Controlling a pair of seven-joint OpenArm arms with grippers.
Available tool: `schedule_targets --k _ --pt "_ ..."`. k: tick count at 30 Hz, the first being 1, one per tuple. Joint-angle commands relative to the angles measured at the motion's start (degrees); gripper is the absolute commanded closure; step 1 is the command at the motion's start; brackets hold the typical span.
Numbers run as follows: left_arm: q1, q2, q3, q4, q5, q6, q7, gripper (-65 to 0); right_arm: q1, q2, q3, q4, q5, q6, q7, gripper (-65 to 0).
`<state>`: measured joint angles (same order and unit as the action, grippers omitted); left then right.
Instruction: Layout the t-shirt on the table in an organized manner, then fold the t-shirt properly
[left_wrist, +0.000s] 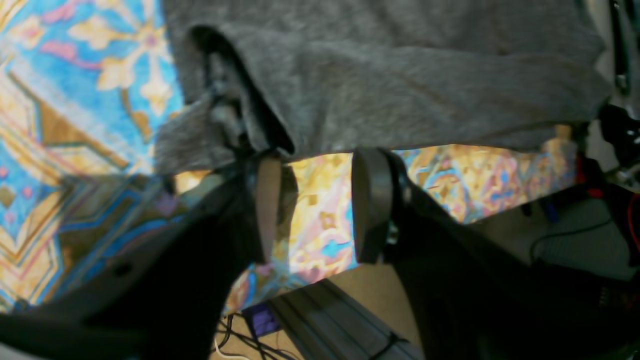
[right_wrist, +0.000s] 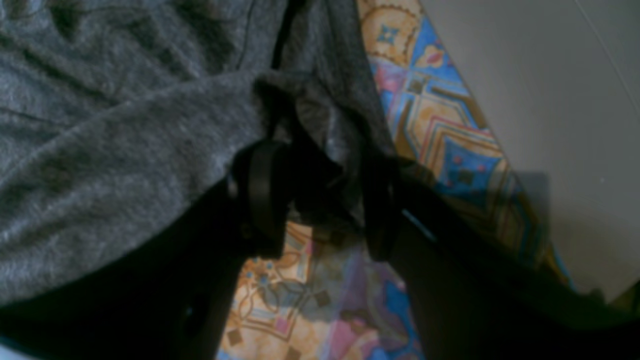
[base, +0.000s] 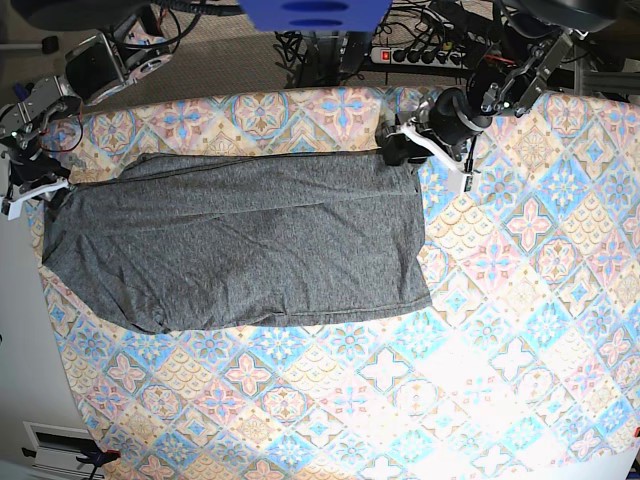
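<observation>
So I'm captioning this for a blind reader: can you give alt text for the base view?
A grey t-shirt lies spread across a table covered in pastel floral tiles. The left hand is at its top right corner and the right hand at its top left. Cables and a power strip lie beyond.

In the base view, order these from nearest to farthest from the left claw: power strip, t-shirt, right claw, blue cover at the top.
From the left claw:
1. t-shirt, its far corner right at the claw.
2. power strip, on the floor behind the table.
3. blue cover, at the top edge, centre.
4. right claw, at the shirt's opposite end.
</observation>
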<state>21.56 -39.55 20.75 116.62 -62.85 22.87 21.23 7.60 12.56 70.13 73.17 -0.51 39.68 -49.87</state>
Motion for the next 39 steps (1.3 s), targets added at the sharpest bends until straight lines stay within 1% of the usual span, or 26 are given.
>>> schedule_targets --k 1,4,10,11,13,15,17,20,22,23,25,28,31,34,36,39 --pt "-0.24 -0.58 -0.40 1.49 -0.05 -0.59 -0.62 -23.8 0.71 1.38 -0.02 1.25 0.82 0.32 1.38 -23.9" --pt "-0.51 -0.58 -0.40 2.81 -0.05 -0.68 -0.62 -23.8 0.71 1.38 -0.02 2.48 0.82 0.32 1.56 -23.9" --pt "-2.09 -0.58 -0.31 3.95 -0.05 -1.12 -0.62 -23.7 0.71 1.38 -0.02 12.77 0.82 0.32 1.65 -23.8" --pt "-2.62 -0.49 -0.23 3.95 -0.05 -1.73 -0.62 -23.7 0.71 1.38 -0.02 13.91 0.82 0.32 1.65 -23.8" --pt "-3.58 -0.23 -0.23 3.95 -0.05 -4.02 -0.62 -23.7 0.71 1.38 -0.02 14.97 0.82 0.32 1.65 -23.8" --pt "-4.90 -0.14 -0.23 3.95 -0.05 -5.25 -0.62 -23.7 0.89 1.38 -0.28 14.88 0.82 0.32 1.65 -23.8" --pt "-6.66 -0.14 -0.23 3.95 -0.05 -5.25 -0.62 -23.7 1.15 1.38 -0.99 13.56 0.73 0.32 1.65 -23.8" --pt "-9.12 -0.41 -0.40 3.95 -0.14 -5.25 -0.62 -23.7 4.40 1.55 -5.20 8.64 0.73 0.32 1.73 -23.8" --pt "-10.88 -0.49 -0.31 3.95 -0.32 -5.25 -0.53 -23.7 6.16 1.73 -7.58 4.77 0.65 0.32 2.97 -23.8" --pt "-11.76 -0.58 -0.31 3.95 -0.32 -5.25 -0.18 -23.7 7.04 2.26 -8.55 3.01 0.56 0.32 4.81 -23.8" --pt "-14.22 -0.58 -0.49 3.95 -0.23 -5.07 3.51 -23.7 8.36 4.45 -11.27 -0.16 0.56 0.32 8.50 -23.8" --pt "-18.00 -0.32 -0.67 3.87 -0.14 -4.98 10.81 -23.7 10.12 6.30 -15.58 -6.22 0.56 0.32 12.20 -23.8" --pt "-21.43 -0.23 -1.10 3.60 -0.05 -4.98 15.38 -23.7 13.55 9.29 -16.02 -13.43 0.56 0.32 15.89 -23.8" --pt "-22.75 -0.14 -5.32 2.81 -0.05 -4.98 19.51 -23.7 16.45 12.89 -16.11 -23.01 0.56 0.32 20.11 -23.8" --pt "-22.84 0.03 -8.67 2.81 -0.23 -4.98 22.85 -23.8 17.24 14.74 -16.19 -27.23 0.56 0.32 20.99 -23.8" --pt "-22.31 1.97 -12.09 3.16 -0.49 -4.98 27.78 -24.1 17.24 15.44 -16.19 -28.46 0.56 0.32 21.08 -23.8"
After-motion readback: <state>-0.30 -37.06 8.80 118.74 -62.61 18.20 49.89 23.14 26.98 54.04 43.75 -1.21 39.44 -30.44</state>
